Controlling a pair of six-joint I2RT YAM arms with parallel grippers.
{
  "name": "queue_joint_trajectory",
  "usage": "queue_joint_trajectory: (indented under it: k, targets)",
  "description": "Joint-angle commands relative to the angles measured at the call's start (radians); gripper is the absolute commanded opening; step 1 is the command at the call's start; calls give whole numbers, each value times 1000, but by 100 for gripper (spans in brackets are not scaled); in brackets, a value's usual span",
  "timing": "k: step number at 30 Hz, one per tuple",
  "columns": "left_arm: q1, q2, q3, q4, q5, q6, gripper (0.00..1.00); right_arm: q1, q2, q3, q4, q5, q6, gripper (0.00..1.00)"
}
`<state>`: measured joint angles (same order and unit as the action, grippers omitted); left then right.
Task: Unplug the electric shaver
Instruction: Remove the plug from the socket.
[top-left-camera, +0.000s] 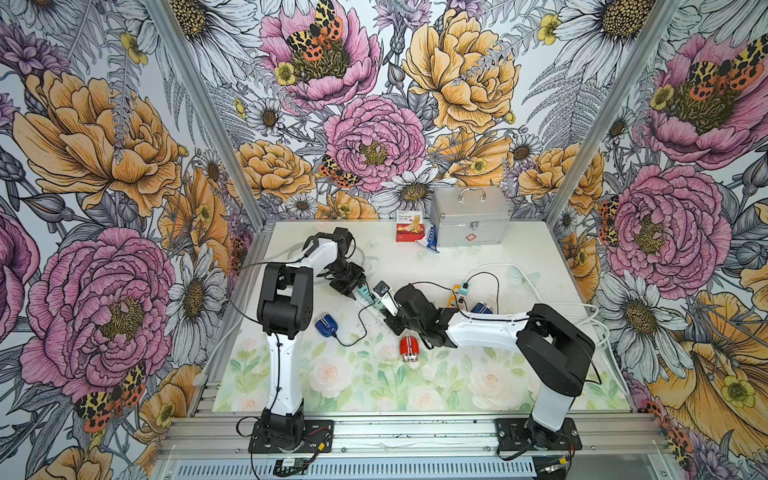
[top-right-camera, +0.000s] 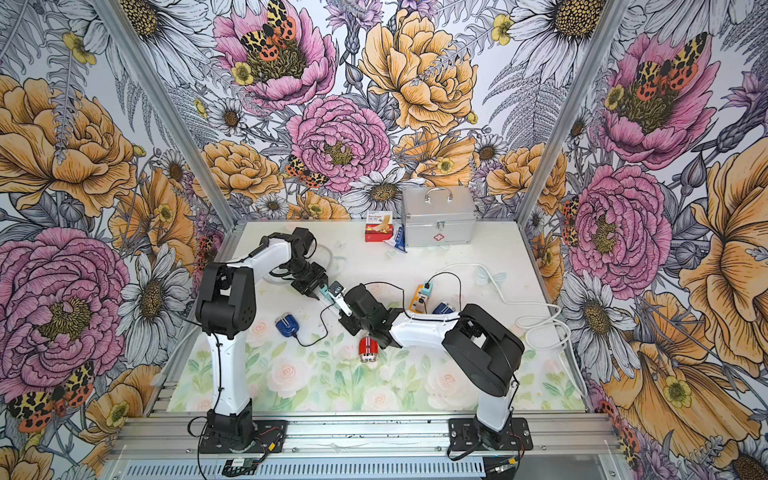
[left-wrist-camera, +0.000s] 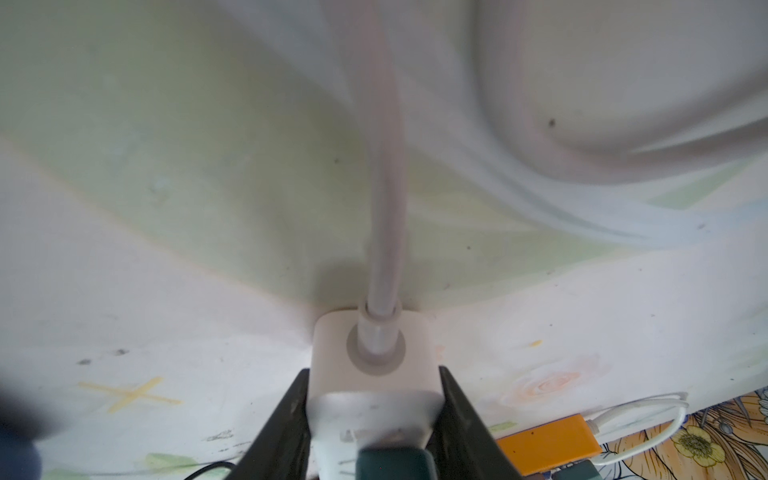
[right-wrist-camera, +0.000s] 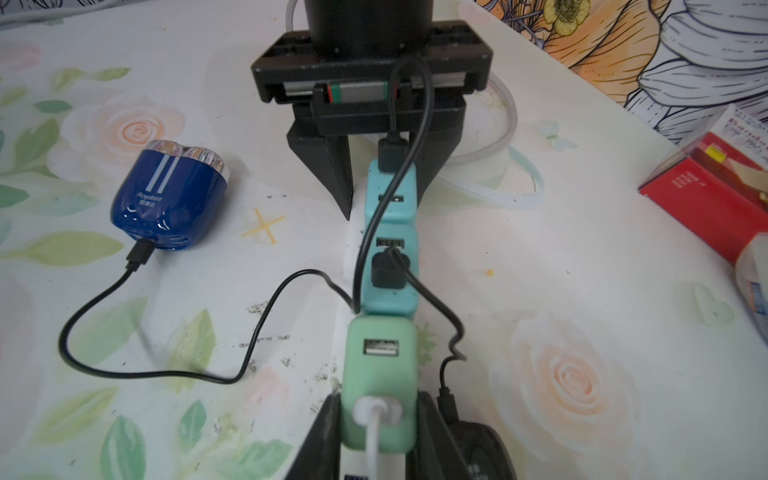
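So everything hinges on the strip (left-wrist-camera: 374, 353). It's laid slantwise across the middle of the desk (top-left-camera: 519, 257), with its long axis running straight from one claw to the other. The left claw (left-wrist-camera: 374, 399) is clamped on the back end, where the white cord comes out. The right claw (right-wrist-camera: 376, 419) is clamped on the front end, at the green adapter (right-wrist-camera: 378, 361).

The shaver (right-wrist-camera: 168, 199) is lying flat off to the side of the strip, toward the desk's left edge and well apart from both claws. Its cable (right-wrist-camera: 95, 316) can be traced looping back to the strip and, as far as can be told, up to the black plug (right-wrist-camera: 392, 149) in the teal adapter (right-wrist-camera: 392, 199) at the back end. That plug is just beside the left claw's jaws, so the left arm is judged the nearer one. The plug at the shaver's own end (right-wrist-camera: 139, 253) is on that side too.

Neither claw is free right now, so one would probably have to be let go while the strip is kept pinned by the other.

Room-wise it's fine: open desk is seen around the shaver, and the edges are well off. A second black plug (right-wrist-camera: 388, 270) sits just beside the first, so a mix-up could happen.
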<state>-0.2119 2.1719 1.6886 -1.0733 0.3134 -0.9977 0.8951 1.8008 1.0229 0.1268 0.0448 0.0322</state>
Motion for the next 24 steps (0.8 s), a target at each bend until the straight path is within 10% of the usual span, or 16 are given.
queue_joint_trajectory:
  k: [1,6,16,24]
  targets:
    - [3,38,18,93,-29,-44,44,2,-25,28,55,-265,95,5]
    - [-2,40,22,93,-31,-46,44,15,-11,30,78,-257,112,5]
    - [-1,47,44,93,-26,-55,44,116,-4,47,33,192,-153,2]
    - [0,50,47,93,-34,-49,45,16,-57,33,5,-114,43,2]
